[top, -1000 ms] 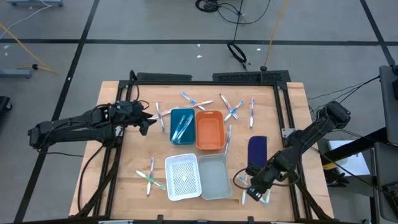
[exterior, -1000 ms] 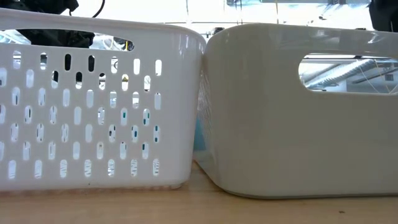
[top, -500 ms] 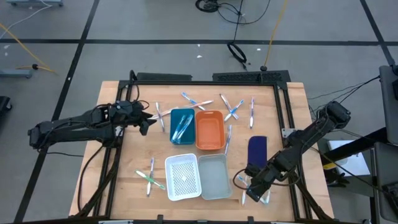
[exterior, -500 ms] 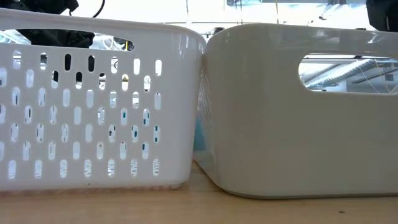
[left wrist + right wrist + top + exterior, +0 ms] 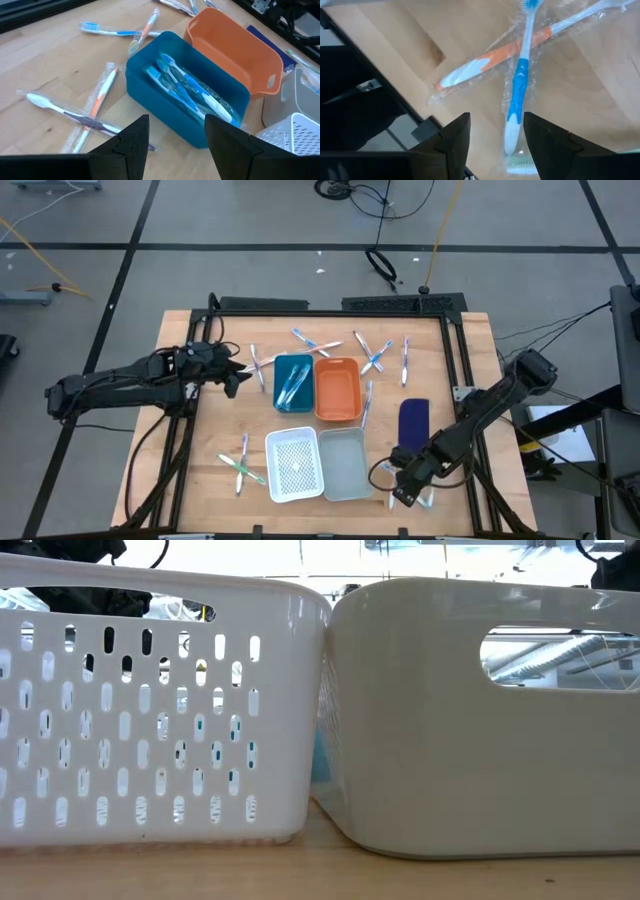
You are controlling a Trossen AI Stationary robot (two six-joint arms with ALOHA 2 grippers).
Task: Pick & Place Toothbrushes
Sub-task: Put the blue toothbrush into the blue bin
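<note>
The right gripper (image 5: 400,492) hangs low over the near right corner of the table (image 5: 200,480), its two dark fingers (image 5: 454,145) spread apart with nothing between them. Straight ahead of those fingers, in the right wrist view, two wrapped toothbrushes lie crossed on the bare wood. The blue toothbrush (image 5: 519,95) runs almost directly away from the gripper, its handle end falling in the gap between the fingers. The orange toothbrush (image 5: 492,59) crosses under it at a slant, farther out from the fingertips.

So the blue one's long axis points along the gripper's line of sight, not across it. A pinch across its thin width looks possible where it already sits, just short of the crossing; I judge the wrapper overlap there could drag the orange one along.

The left gripper (image 5: 172,150) waits well away, its fingers parted and empty, just short of the blue tub (image 5: 190,107) that already holds several blue toothbrushes (image 5: 192,95). More lie loose on the wood beside it. The right arm is plainly the nearer one for the crossed pair.
</note>
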